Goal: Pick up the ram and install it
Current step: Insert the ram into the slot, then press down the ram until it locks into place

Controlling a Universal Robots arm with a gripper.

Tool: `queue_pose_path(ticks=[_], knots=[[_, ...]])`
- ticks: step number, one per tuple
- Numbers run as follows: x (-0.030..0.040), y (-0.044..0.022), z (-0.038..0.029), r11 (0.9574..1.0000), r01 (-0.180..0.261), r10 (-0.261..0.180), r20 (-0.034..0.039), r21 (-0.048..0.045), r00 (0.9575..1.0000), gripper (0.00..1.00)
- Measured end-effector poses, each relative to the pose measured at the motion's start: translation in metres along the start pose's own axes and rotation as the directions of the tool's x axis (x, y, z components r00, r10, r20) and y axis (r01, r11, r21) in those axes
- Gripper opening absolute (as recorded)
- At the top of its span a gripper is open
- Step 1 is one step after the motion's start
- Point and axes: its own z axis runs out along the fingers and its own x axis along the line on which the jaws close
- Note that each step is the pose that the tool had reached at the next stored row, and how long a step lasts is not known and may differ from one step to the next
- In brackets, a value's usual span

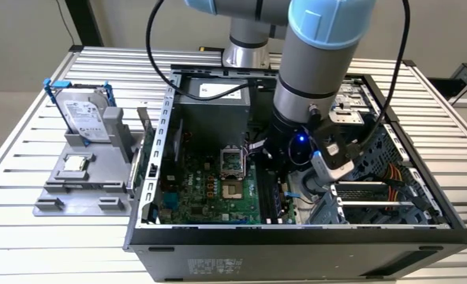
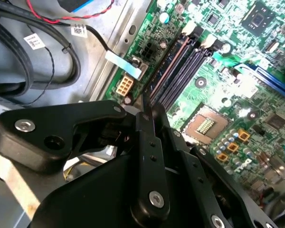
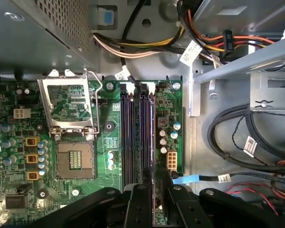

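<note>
Presently on the table (image 1: 20, 148): one open computer case (image 1: 297, 251), lying on its side, with the robot arm (image 1: 313, 71) reaching down into it.

Item, gripper (image 3: 150, 197): low over the green motherboard (image 1: 190, 201), at the middle of the memory slots (image 3: 137, 128). In both wrist views its black fingers (image 3: 137, 206) stand drawn together on a thin dark board seen edge-on.

Item, ram (image 3: 149, 187): the thin board between the fingers, upright on its long edge and in line with the slots. In the second wrist view its narrow edge (image 2: 144, 102) rises just past the fingertips and points along the slots (image 2: 180, 66). Whether its lower edge already touches a slot cannot be told.

Item, processor socket (image 3: 75, 159): to the left of the slots, its metal retaining frame (image 3: 69, 102) swung open, bare contacts showing.

Item, power supply (image 1: 214, 89): far end of the case, with bundled cables (image 3: 142, 45) running from it.

Item, grey holder (image 1: 68, 198): on the table to the left of the case, well apart from the gripper. It carries a silver hard drive (image 1: 84, 112) in a blue frame, standing upright, and a small square silver processor chip (image 1: 75, 164) lying flat nearer the front.
</note>
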Motion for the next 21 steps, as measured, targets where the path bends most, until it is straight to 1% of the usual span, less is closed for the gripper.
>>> queue_pose_path(ticks=[2,5,6,21], knots=[[-0.0001,0.0000,-0.0014,1.0000,0.000,0.000,0.0000,0.0000,1.0000,1.00],[-0.0001,0.0000,-0.0016,1.0000,0.000,0.000,0.0000,-0.0002,1.0000,1.00],[-0.0001,0.0000,-0.0016,1.0000,0.000,0.000,0.0000,-0.0001,1.0000,0.00],[0.0015,-0.0001,-0.0017,1.0000,0.000,0.000,0.0000,0.0000,1.0000,0.00]])
